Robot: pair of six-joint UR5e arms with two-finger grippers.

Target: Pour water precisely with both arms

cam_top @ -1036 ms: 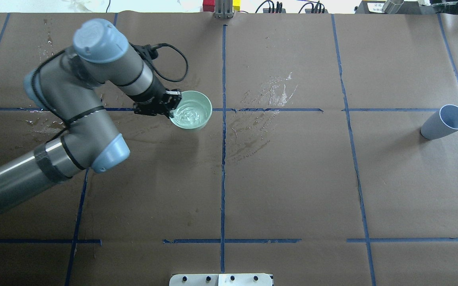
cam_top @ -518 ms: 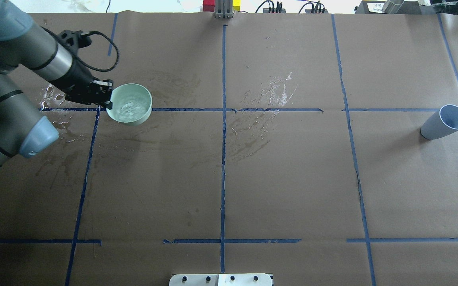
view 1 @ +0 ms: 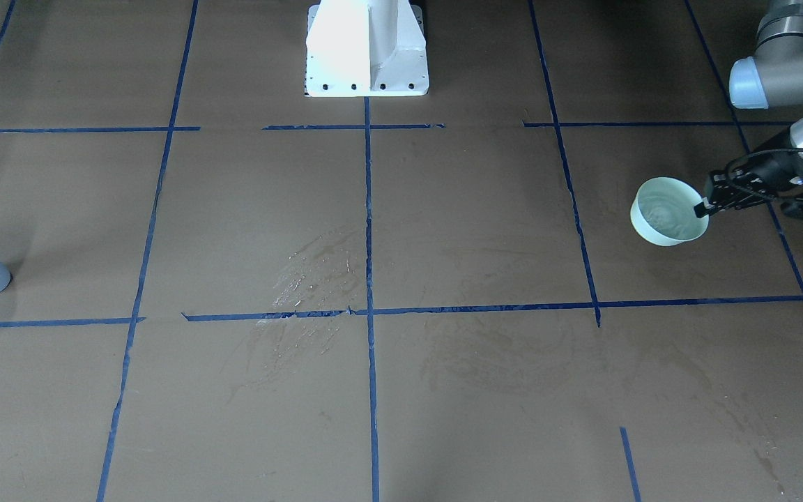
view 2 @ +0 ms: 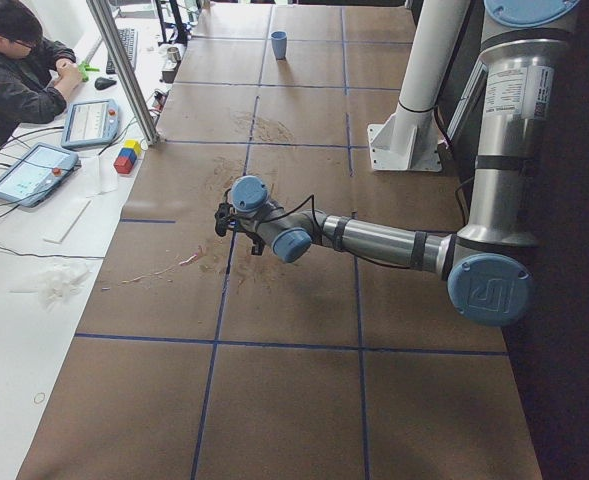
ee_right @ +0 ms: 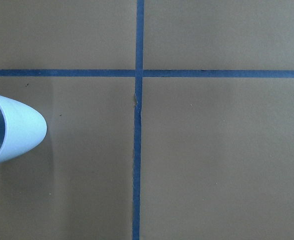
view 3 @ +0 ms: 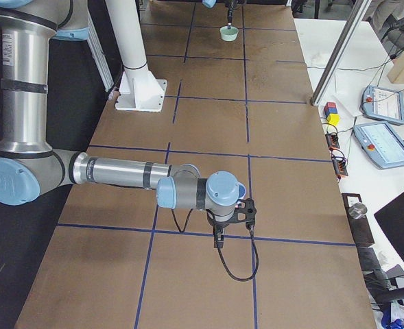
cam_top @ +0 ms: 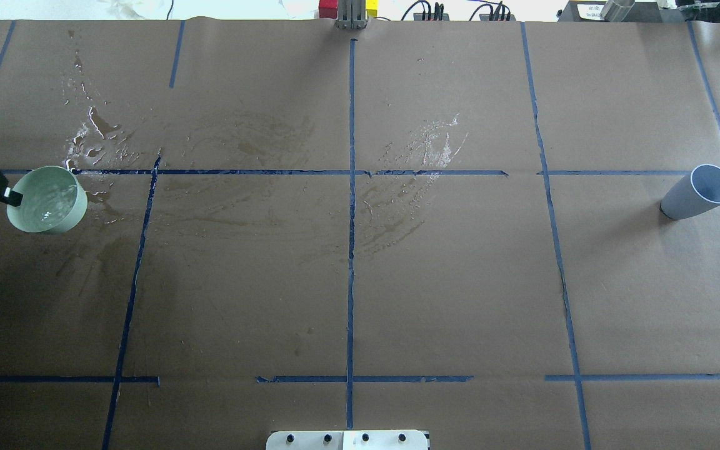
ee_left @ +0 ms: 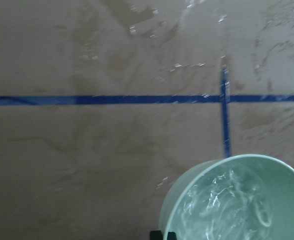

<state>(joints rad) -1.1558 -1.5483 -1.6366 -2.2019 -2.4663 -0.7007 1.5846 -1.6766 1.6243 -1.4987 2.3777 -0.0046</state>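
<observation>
Rippling with faint glints, the water [ee_left: 225, 206] sat in a smooth, round, pale-green bowl [cam_top: 75, 219] over matte brown paper [cam_top: 397, 281] at the robot's left end of the table. The left gripper [view 1: 702, 207] pinched the bowl's rim between narrow black fingers. The right gripper [view 3: 234, 214] showed too little to tell its opening.

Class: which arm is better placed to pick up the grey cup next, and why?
Probably right. The grey cup stands far right, in the right wrist view, while the left gripper holds the green bowl of water at the far left.
</observation>
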